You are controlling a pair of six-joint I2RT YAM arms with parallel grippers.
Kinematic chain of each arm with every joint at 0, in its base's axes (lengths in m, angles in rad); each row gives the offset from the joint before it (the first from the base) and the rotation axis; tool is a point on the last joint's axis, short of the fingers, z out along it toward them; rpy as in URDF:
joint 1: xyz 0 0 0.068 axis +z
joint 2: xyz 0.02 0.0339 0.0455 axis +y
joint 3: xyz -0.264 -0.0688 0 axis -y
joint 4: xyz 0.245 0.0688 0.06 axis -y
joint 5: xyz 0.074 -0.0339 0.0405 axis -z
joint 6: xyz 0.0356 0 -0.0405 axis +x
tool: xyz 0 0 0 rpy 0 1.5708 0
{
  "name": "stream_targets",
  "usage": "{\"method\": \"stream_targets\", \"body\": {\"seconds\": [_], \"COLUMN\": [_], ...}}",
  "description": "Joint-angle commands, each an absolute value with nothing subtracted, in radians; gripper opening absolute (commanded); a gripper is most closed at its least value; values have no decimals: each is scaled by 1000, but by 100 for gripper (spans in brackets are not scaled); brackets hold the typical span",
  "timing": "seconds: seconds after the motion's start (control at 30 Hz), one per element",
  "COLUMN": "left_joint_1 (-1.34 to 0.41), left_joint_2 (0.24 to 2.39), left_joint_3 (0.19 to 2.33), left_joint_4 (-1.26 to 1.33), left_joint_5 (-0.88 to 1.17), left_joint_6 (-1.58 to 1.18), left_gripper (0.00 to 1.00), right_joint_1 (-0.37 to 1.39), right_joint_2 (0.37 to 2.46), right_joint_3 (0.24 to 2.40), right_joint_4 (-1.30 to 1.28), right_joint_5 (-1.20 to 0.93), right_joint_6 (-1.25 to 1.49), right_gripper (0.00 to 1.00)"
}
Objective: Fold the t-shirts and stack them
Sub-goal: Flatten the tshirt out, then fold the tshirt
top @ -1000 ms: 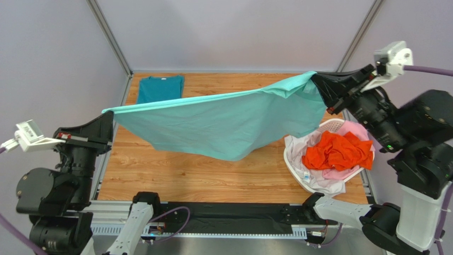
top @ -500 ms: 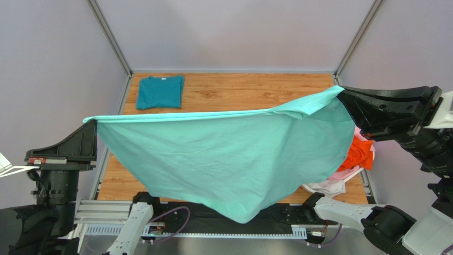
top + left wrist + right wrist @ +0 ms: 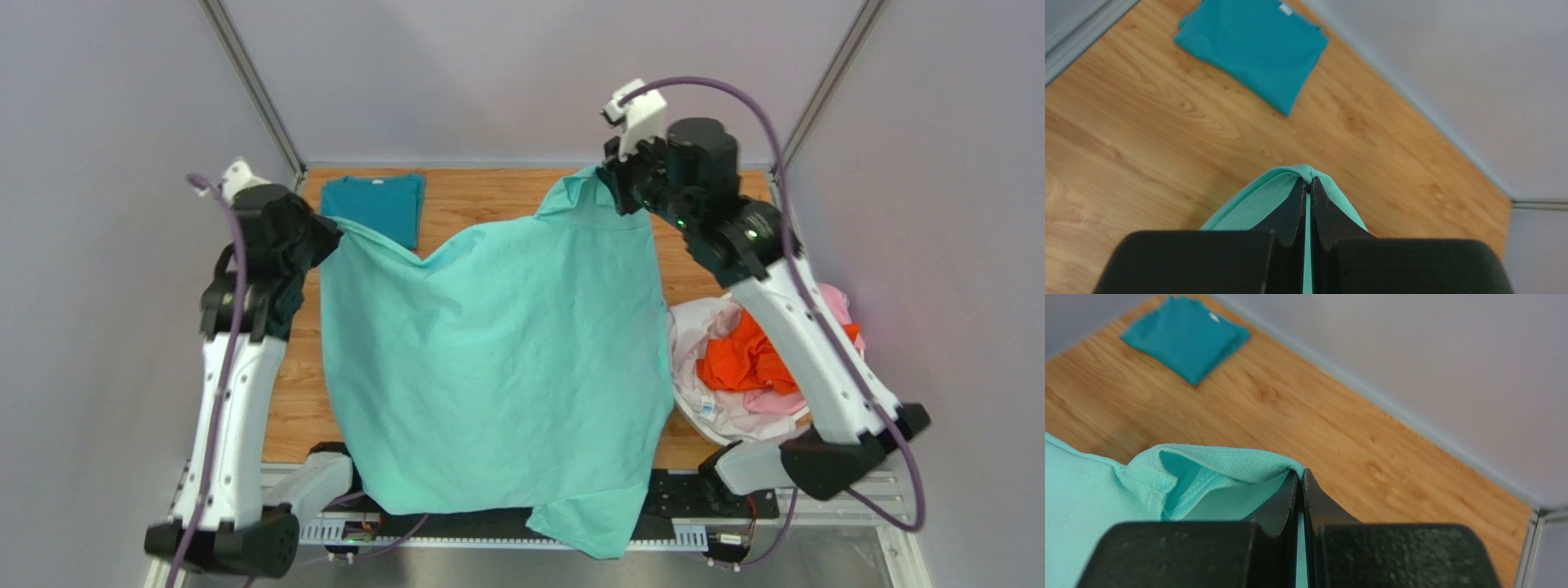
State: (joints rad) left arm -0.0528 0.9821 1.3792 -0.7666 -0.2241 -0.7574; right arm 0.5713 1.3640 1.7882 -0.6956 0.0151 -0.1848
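A light mint-aqua t-shirt [image 3: 491,355] is stretched between both grippers and drapes from the far half of the table over the near edge. My left gripper [image 3: 329,230] is shut on its far left corner [image 3: 1309,174], with cloth pinched between the fingers. My right gripper [image 3: 610,184] is shut on the far right corner [image 3: 1290,471]. A darker teal t-shirt [image 3: 372,208] lies folded at the far left corner of the table [image 3: 1250,46] [image 3: 1186,337]. Orange [image 3: 748,361], pink [image 3: 837,306] and white [image 3: 693,337] t-shirts are heaped in the basket at right.
A white laundry basket [image 3: 682,404] stands at the right edge of the wooden table [image 3: 491,196]. Metal frame posts [image 3: 252,86] and grey walls close in the back and sides. The shirt's hem [image 3: 589,533] hangs over the arm bases' rail.
Both arms swung from high and wide at the sides to lower over the far half of the table. The mint shirt went with them and now drapes toward the near edge.
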Motion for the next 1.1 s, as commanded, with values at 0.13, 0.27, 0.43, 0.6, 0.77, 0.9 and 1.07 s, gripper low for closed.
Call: {"method": "stream_targets", "body": {"seconds": [0.13, 0.27, 0.43, 0.6, 0.77, 0.9, 1.07], "left_joint_1": [-54, -54, -51, -46, -34, -29, -26], "left_joint_2": [1354, 1653, 1885, 2017, 2056, 2023, 1945], "left_joint_3": [1279, 1385, 1520, 1597, 1608, 1572, 1461], "left_joint_4": [-552, -512, -520, -511, -503, -502, -468], "left_joint_5": [-350, -333, -298, -269, -227, -219, -206], "left_joint_6": [-684, -622, -591, -595, -610, -614, -614], "left_gripper": [0, 0, 0, 0, 0, 0, 0], "right_joint_1": [430, 385, 379, 368, 370, 370, 371], "right_joint_2": [1646, 1924, 2149, 2247, 2264, 2228, 2143], "right_joint_3": [1669, 1768, 1932, 2008, 1999, 1950, 1869], "right_joint_4": [-542, -538, -584, -588, -586, -584, -594], "right_joint_5": [-67, -106, -83, -86, -75, -98, -139], "right_joint_6": [-187, -170, -187, -193, -196, -202, -196], "right_gripper": [0, 0, 0, 0, 0, 0, 0]}}
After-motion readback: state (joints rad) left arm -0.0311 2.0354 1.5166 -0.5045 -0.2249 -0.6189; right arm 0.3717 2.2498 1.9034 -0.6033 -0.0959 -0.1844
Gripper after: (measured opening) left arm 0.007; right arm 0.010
